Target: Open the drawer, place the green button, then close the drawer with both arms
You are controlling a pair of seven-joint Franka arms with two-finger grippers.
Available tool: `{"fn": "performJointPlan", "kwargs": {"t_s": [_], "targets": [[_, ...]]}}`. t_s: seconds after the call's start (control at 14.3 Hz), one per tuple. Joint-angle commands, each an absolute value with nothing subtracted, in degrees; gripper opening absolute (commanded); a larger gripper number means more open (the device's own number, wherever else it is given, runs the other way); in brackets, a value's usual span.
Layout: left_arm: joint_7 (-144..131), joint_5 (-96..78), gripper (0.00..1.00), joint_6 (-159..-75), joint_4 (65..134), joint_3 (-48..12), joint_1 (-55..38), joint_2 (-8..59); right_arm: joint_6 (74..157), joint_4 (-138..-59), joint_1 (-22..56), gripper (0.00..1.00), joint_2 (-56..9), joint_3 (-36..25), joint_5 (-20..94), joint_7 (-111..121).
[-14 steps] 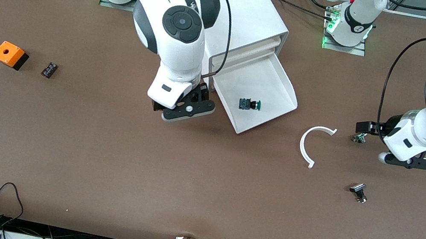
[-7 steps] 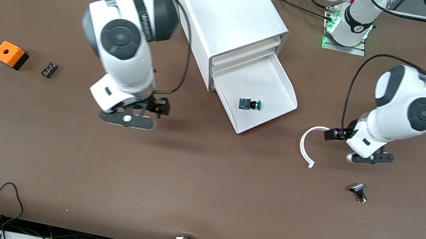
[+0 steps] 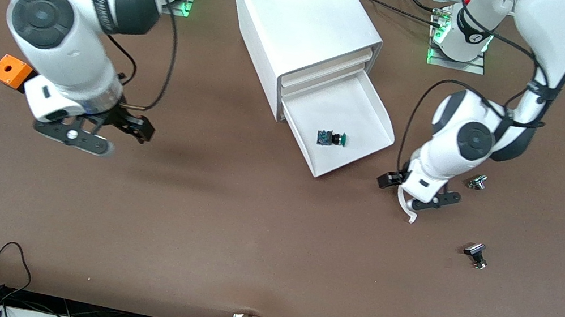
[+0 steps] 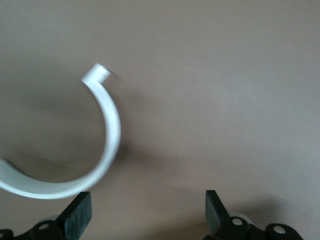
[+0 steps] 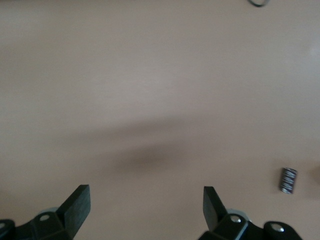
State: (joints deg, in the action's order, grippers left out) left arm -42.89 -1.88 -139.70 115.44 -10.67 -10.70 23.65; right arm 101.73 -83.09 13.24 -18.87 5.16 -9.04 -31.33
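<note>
The white cabinet point(image 3: 307, 13) stands near the arms' bases with its lowest drawer point(image 3: 365, 109) pulled out. The green-capped button point(image 3: 333, 139) lies on its side in that drawer. My right gripper point(image 3: 73, 138) point(image 5: 145, 202) hangs open over bare table near the orange box, holding nothing. My left gripper point(image 3: 427, 201) point(image 4: 147, 212) hangs open over the table beside the drawer's front corner, just above a white curved strip point(image 4: 107, 140). Nothing sits between its fingers.
The orange box point(image 3: 9, 69) sits toward the right arm's end, partly under that arm. A small dark ribbed part point(image 5: 287, 180) lies near it. A black-capped button point(image 3: 475, 253) and a small metal piece point(image 3: 476, 182) lie toward the left arm's end.
The right arm swung away from the drawer toward the orange box. The left arm moved in toward the drawer and now covers part of the curved strip. Both grippers stayed open.
</note>
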Motion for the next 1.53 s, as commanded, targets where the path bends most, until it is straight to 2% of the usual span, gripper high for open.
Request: {"fn": "performJointPlan", "kwargs": {"t_s": [0.0,0.21,0.49,0.84,1.12,1.47], "targets": [[-48.59,-1.94,1.00,-142.38,115.22,-10.11,-14.15,26.54,103.62,-90.60,8.01,1.00,-13.19,6.77,-8.09,-28.23],[-49.04,-2.11,1.00,-141.59,117.24,-10.46,-17.39,26.98,103.10,-91.06,5.89,1.00,-11.78,6.68,-8.09,-24.35],[-57.63,-2.90,1.00,-139.06,117.86,-17.65,-17.40,26.46,102.66,-87.63,4.75,1.00,-12.22,4.49,-8.00,-21.38],[-58.97,-2.99,1.00,-135.88,122.95,-25.21,-17.31,23.21,102.66,-87.63,4.57,1.00,-12.13,-5.09,-0.63,-4.15],[-58.89,-3.08,1.00,-134.21,124.63,-30.49,-16.88,22.15,102.22,-87.45,4.66,1.00,-11.51,-5.45,-0.97,-0.09],[-58.01,-8.26,1.00,-134.12,123.84,-31.99,-16.44,22.06,98.61,-85.78,4.57,1.00,-11.51,-5.71,-0.62,-0.35]]}}
